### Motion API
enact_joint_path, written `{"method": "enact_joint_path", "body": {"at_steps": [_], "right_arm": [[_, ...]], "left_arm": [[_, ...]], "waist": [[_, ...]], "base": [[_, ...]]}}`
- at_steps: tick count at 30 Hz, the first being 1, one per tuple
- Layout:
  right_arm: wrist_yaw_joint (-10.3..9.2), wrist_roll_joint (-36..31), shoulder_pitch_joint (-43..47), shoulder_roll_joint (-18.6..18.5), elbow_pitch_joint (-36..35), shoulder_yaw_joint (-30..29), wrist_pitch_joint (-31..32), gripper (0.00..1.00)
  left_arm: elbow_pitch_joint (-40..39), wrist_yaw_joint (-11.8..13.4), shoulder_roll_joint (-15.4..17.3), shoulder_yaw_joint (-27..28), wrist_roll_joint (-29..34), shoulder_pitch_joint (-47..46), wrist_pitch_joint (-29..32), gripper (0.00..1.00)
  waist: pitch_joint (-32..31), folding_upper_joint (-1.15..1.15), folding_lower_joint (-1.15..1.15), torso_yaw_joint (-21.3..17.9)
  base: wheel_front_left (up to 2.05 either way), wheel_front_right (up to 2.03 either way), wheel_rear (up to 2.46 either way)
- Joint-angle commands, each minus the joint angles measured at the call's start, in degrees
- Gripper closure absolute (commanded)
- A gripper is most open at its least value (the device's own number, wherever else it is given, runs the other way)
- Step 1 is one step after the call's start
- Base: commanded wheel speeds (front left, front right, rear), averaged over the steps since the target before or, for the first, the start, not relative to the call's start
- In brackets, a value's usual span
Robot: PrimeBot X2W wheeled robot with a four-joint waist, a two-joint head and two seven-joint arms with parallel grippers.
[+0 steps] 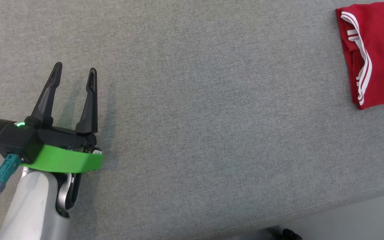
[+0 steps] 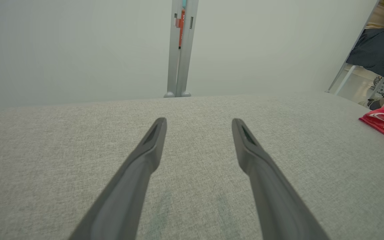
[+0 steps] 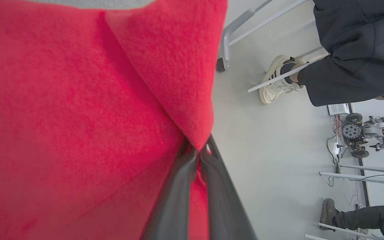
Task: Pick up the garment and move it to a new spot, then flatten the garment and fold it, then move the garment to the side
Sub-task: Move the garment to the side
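Two grippers are seen in very different roles. Nearest, at the left of the head view, the left gripper is held wide apart and empty just above the grey fabric bench, well apart from the red garment. It is judged to be parked there so that the working side is left free.

Farther off, at the far right of the bench, the red garment is laid folded, with its white-striped edges stacked in layers toward the left. This suggests that the folding is already done and that the move to the side is the step in hand.

In the right wrist view the right gripper is clamped tight on a pinched fold of the red cloth, which is drawn into a peak where the fingers meet. A pinch at an edge is presumably chosen so that the whole stack can be dragged without being opened. The pinched fold is lifted, while the striped side of the garment is resting on the bench.

Beyond the bench edge, pale floor and a person's pale shoe are seen, so little room is left on that side.
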Motion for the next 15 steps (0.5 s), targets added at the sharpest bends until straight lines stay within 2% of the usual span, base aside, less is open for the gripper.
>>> {"method": "enact_joint_path", "body": {"at_steps": [1, 2, 3, 11, 15], "right_arm": [[-0.12, -0.8, -0.6, 0.2, 0.5, -1.1, -0.8, 1.0], [-0.12, -1.6, -0.8, 0.3, 0.7, -2.0, -1.4, 0.62], [-0.12, -2.2, -0.7, 0.6, 1.0, -2.5, -1.6, 0.0], [-0.11, -4.3, 2.6, 3.8, 0.6, -9.8, -8.5, 0.0], [-0.11, -2.2, 7.6, 8.3, -3.4, -13.5, -13.1, 0.0]], "left_arm": [[0.0, -0.2, 0.4, 0.0, 0.3, -0.9, 0.0, 0.0], [0.0, -0.2, 0.2, 0.1, 0.3, -0.9, 0.0, 0.0], [0.2, -0.2, 0.1, 0.2, 0.4, -0.8, 0.0, 0.0], [1.7, -0.2, -2.3, 0.3, 0.2, 1.1, 0.0, 0.0], [3.1, -0.2, -3.9, 1.0, -0.2, 3.2, 0.0, 0.0]], "waist": [[0.0, -0.01, -0.01, 0.6], [-0.1, -0.01, -0.01, 0.9], [-0.3, -0.01, -0.01, 1.1], [-5.8, -0.01, -0.01, 5.6], [-10.1, -0.01, -0.01, 8.4]], "base": [[0.0, 0.0, 0.0], [0.0, 0.0, 0.0], [0.0, 0.0, 0.0], [0.0, 0.0, 0.0], [0.0, 0.0, 0.0]]}}
